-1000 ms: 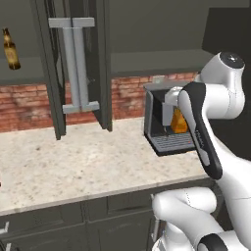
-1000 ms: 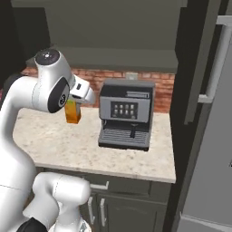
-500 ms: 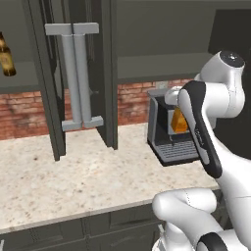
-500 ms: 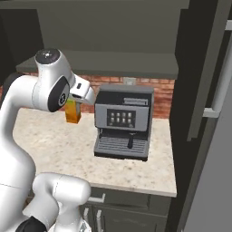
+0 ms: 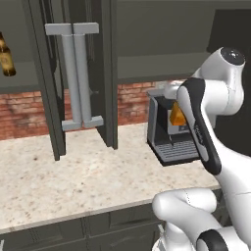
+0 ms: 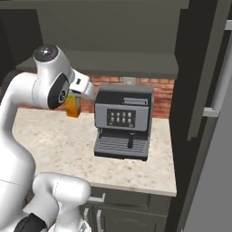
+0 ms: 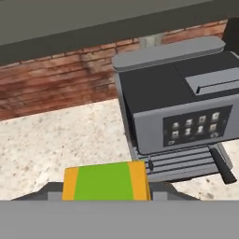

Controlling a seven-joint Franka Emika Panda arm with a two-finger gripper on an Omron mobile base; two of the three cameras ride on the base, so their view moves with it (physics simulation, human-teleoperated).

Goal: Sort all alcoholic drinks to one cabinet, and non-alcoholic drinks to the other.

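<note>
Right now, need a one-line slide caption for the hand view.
Orange juice carton held in the jaws, above a speckled counter, facing the coffee machine.

juice carton (image 7: 106,181): orange, green top, upright, held above the counter
beer bottle (image 5: 6,55): amber-brown, upright on a cabinet shelf

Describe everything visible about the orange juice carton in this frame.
The orange juice carton is a small orange box with a flat green top, cardboard by its look. It sits upright between the gripper fingers, carried above the speckled counter, left of the coffee machine and clear of it. The arm hides part of its body.
</note>
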